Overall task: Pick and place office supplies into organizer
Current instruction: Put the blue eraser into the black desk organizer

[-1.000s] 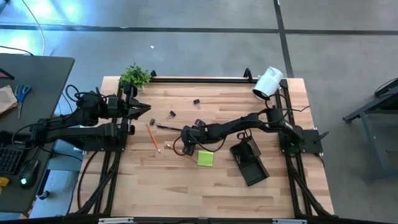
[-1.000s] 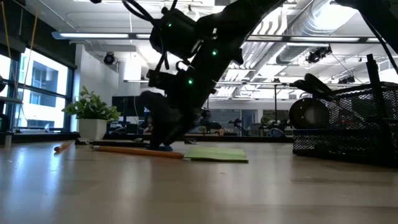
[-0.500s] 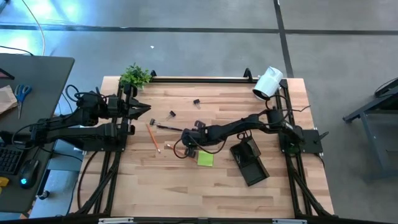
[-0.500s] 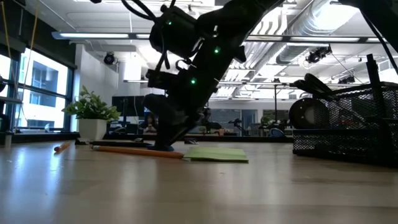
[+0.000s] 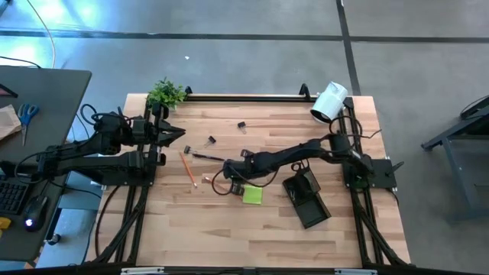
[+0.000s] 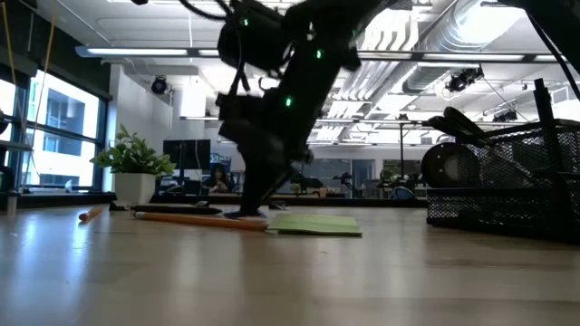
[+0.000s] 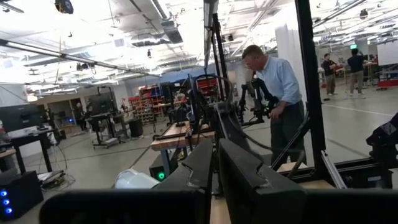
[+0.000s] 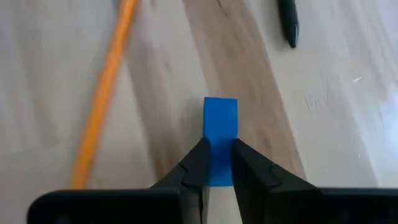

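A small blue piece [image 8: 220, 118] lies on the wooden table, left of the lime-green sticky-note pad [image 5: 252, 195], and my right gripper [image 8: 217, 167] is shut on it. Beside it lie the orange pencil [image 8: 102, 93] and a dark pen [image 8: 287, 25]. The black organizer [image 5: 306, 200] stands to the pad's right. Three tiny black clips [image 5: 241, 124] [image 5: 212, 140] lie farther back. My left gripper [image 5: 182, 134] waits shut at the table's left edge, above the wood. My right gripper pinches the blue piece's near end [image 8: 219, 152] between its two fingertips [image 8: 194, 165], one on each long side. The fingers come from above, slanting down from the table's right side. In the low view the piece [image 6: 240, 215] sits at table level.
A white cylindrical container lies at the far right corner and a small potted plant [image 5: 165, 93] at the far left corner. A black rail runs along the far edge. Bare wood shows at the near side. People stand in the room beyond.
My right gripper has shut on the blue piece; in the low view its lower end is narrower than a second ago. Its wrist has tipped more upright over the same spot. The pencil, the pad and the organizer have stayed in place.
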